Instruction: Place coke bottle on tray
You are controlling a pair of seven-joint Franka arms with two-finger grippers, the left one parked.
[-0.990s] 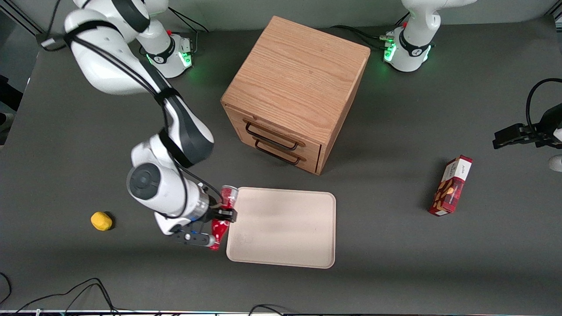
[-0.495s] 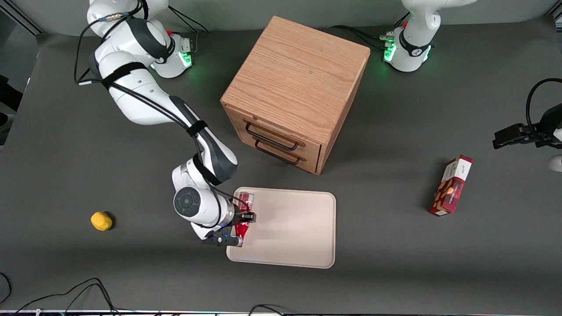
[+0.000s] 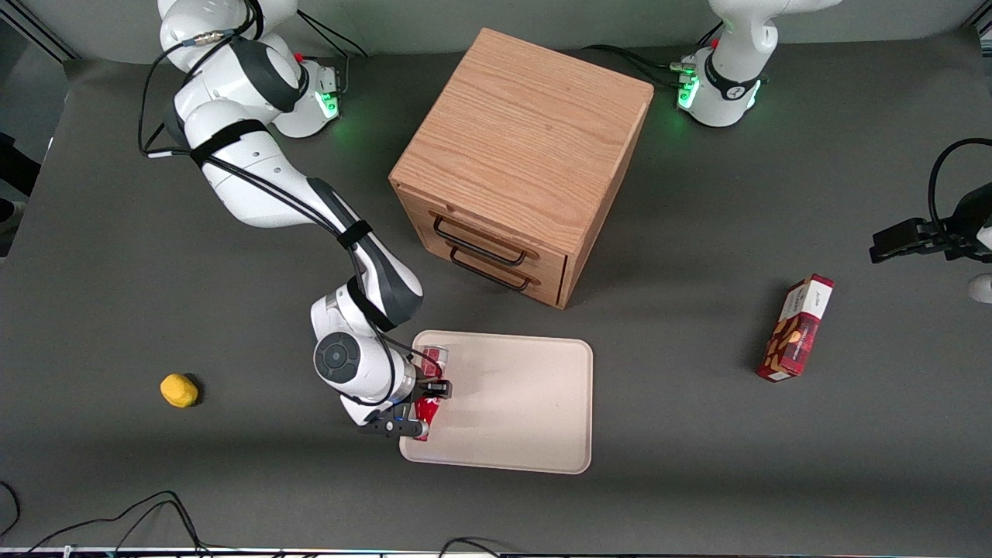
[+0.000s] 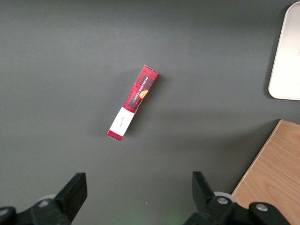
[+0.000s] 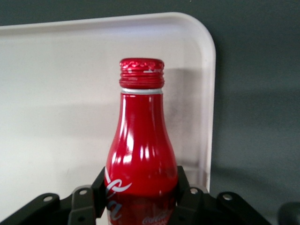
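Clamping coke bottle (image 3: 428, 385) sideways, gripper (image 3: 431, 386) over tray (image 3: 527, 403) edge

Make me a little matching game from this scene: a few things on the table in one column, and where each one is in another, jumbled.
Things:
1. coke bottle
2. snack box
3. yellow lump
4. wooden drawer cabinet

Places:
A. on the bare table, toward the parked arm's end
B. held in the gripper over the tray
C. farther from the front camera than the tray
D. on the bare table, toward the working arm's end

Pairs: 1-B, 2-A, 3-D, 4-C
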